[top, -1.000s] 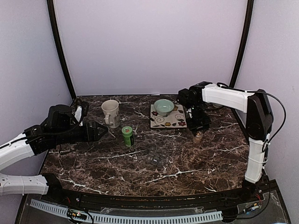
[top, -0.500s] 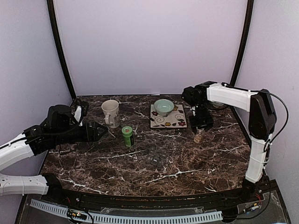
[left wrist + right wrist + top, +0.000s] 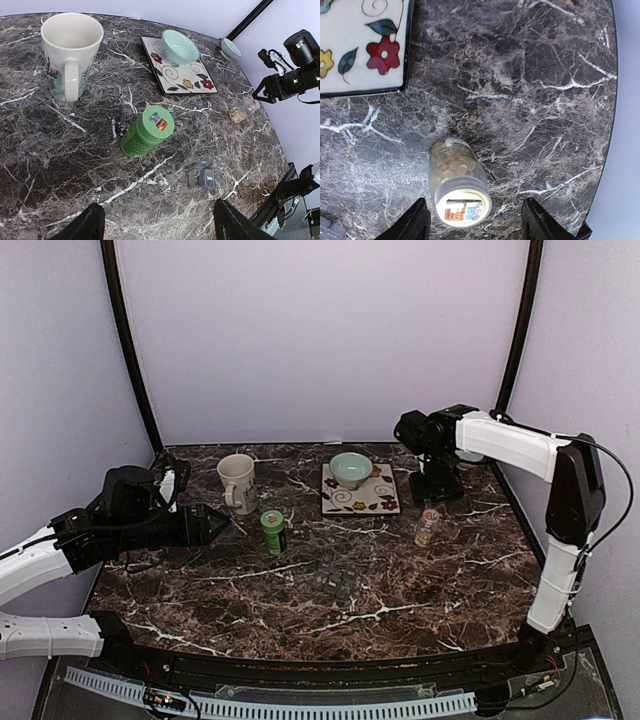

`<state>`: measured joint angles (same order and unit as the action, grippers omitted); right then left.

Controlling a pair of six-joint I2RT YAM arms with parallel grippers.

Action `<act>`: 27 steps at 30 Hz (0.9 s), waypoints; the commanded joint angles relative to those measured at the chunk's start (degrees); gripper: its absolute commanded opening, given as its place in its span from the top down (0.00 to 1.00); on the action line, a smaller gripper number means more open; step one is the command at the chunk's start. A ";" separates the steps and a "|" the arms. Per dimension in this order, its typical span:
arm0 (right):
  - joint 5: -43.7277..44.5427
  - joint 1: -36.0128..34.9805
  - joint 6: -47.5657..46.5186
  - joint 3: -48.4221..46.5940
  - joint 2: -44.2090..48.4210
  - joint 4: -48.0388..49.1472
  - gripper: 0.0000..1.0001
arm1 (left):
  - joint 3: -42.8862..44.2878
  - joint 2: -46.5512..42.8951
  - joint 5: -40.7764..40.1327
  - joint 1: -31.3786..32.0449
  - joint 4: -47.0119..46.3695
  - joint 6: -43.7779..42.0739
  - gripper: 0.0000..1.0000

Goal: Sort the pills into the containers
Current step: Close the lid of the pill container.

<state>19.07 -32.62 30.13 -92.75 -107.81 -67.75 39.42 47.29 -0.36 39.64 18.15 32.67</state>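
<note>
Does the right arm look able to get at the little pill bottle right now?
Probably yes: the right gripper hangs open above the upright pill bottle, with bare table all round it.

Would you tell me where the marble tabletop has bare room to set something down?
Front right is bare, between the dark grey three-compartment pill organiser and the right edge, nearer than the clear pill bottle. Front left is bare too, nearer than the green cylindrical tin. The far strip is crowded: cream ceramic mug, floral square tile, pale green bowl.
</note>
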 commanded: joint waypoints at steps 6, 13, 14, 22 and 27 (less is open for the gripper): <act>8.99 -6.81 -2.09 -0.58 9.93 8.88 0.36 | -1.53 -2.17 -0.46 2.15 4.25 2.10 0.26; 5.15 -14.75 -5.13 2.26 10.18 16.66 0.37 | -2.80 0.06 -6.52 10.52 4.90 6.19 0.28; 4.11 -15.36 -5.16 3.15 10.06 17.81 0.37 | -3.04 0.53 -7.27 11.76 4.76 6.91 0.28; -6.66 -17.33 -6.42 11.69 8.61 28.07 0.41 | -5.51 7.08 -12.43 22.39 0.93 12.93 0.34; -12.43 -17.86 -8.54 13.34 6.34 31.82 0.42 | -4.70 15.19 -14.05 27.36 -2.61 15.46 0.36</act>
<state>12.64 -49.63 23.81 -80.34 -99.94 -42.04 34.65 58.28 -11.66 64.38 19.18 44.93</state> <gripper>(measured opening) 0.585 0.641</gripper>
